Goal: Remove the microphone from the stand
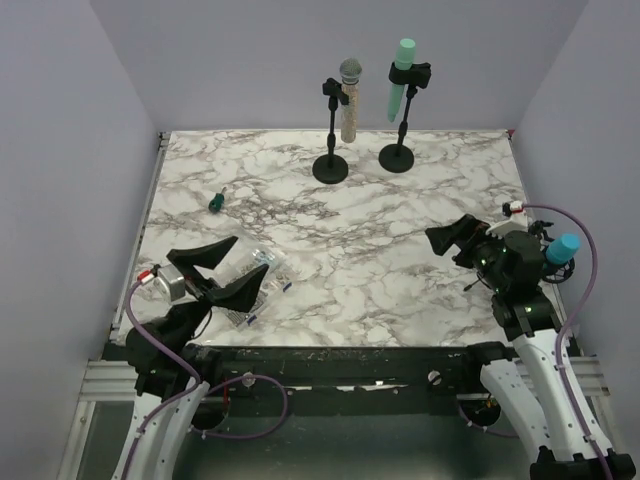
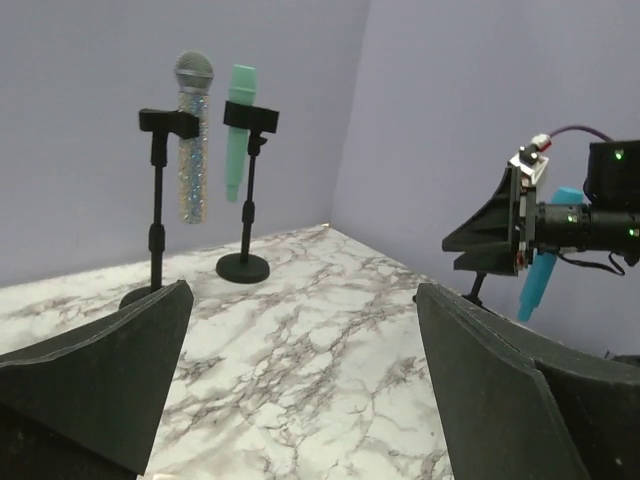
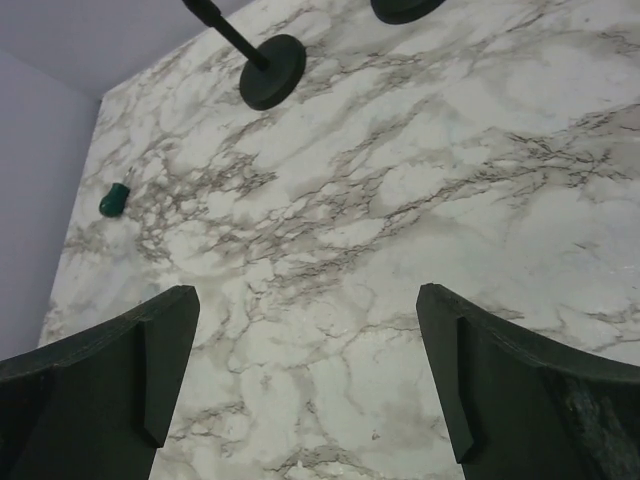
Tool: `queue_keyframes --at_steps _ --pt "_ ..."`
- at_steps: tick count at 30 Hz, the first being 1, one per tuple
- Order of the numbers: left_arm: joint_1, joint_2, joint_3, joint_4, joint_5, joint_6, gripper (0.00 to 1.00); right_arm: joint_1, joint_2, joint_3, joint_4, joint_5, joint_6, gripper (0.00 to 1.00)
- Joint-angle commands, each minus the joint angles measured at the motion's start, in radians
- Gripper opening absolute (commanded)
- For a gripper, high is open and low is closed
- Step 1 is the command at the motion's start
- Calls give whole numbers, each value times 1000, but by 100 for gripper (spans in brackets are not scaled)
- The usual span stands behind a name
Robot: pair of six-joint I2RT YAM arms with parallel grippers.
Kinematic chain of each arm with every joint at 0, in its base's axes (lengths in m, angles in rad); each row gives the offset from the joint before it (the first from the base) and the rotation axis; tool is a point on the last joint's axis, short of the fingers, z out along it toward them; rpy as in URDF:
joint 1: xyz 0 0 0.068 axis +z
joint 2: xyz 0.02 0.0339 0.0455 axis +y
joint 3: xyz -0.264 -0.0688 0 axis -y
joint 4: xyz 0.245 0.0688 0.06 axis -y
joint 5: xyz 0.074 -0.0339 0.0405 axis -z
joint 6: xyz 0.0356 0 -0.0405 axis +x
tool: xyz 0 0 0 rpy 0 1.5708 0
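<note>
Left gripper (image 1: pixel 252 254): wide, empty, 7 o'clock.
Right gripper (image 1: pixel 448 232): wide, empty, 4 o'clock.
Glittery silver-headed microphone (image 1: pixel 349 100): clipped in black round-based stand (image 1: pixel 331 165), 12 o'clock.
Risk: sideways pull may topple stand.

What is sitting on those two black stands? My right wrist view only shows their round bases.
Observer: Each clip holds a microphone. The left-hand stand has a glittery microphone with a grey mesh head, and the right-hand stand has a teal microphone.
Operator: And where is the left gripper?
Observer: The left gripper is open, near its own base and far from both stands, with a clear plastic box by its fingers.
</note>
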Motion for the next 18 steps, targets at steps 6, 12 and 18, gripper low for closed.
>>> queue_keyframes --at_steps 6,12,18 --pt "6 117 171 -467 -713 -389 99 -5 132 138 45 92 -19 100" --pt "6 197 369 -789 -829 -477 99 -6 301 232 62 99 44 100" --pt "6 199 418 -658 -592 -240 99 17 554 359 86 48 -15 100"
